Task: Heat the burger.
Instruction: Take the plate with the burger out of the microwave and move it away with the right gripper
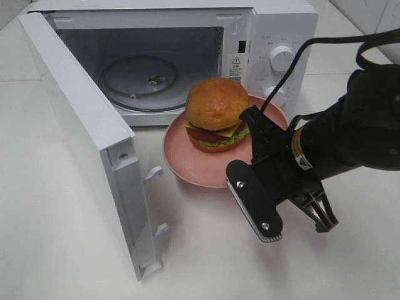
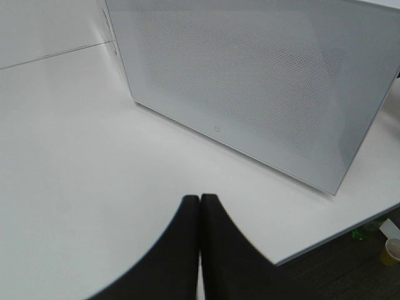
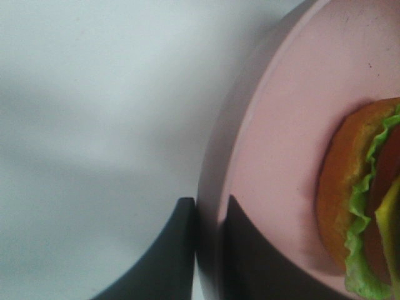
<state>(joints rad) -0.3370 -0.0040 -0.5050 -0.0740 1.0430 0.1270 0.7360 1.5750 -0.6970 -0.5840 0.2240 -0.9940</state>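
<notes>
Microwave door (image 1: 81, 134): swung fully open on the left of the high view, leaving the way into the cavity free.
Left gripper (image 2: 199, 215): its 2 fingers are pressed together with nothing between them, low over the white table (image 2: 69, 162), just outside the door's perforated face.
Turntable (image 1: 139, 76): the glass disc inside the microwave (image 1: 281, 25) is bare, so the burger is not yet in.
Burger (image 1: 217, 114): sits upright on the pink plate (image 1: 187, 159), which is held in the air directly in front of the cavity mouth.
Burger axis: its stack axis runs vertical, bun dome up, layers lying flat; being round it has no front, though cheese and lettuce stick out on the side toward the right arm.
Right gripper (image 3: 209, 250): the jaws pinch the plate's rim, 1 finger above it and 1 below, on the side away from the microwave.
Step in hand: judged to be carrying the plate with its burger into the oven.
Doing it well: keep the plate level so the tall stack does not slide, lift it clear of the cavity sill, push straight in, and set it centred on the turntable.
Risk: a 1-sided grip on the rim could let the plate droop.
</notes>
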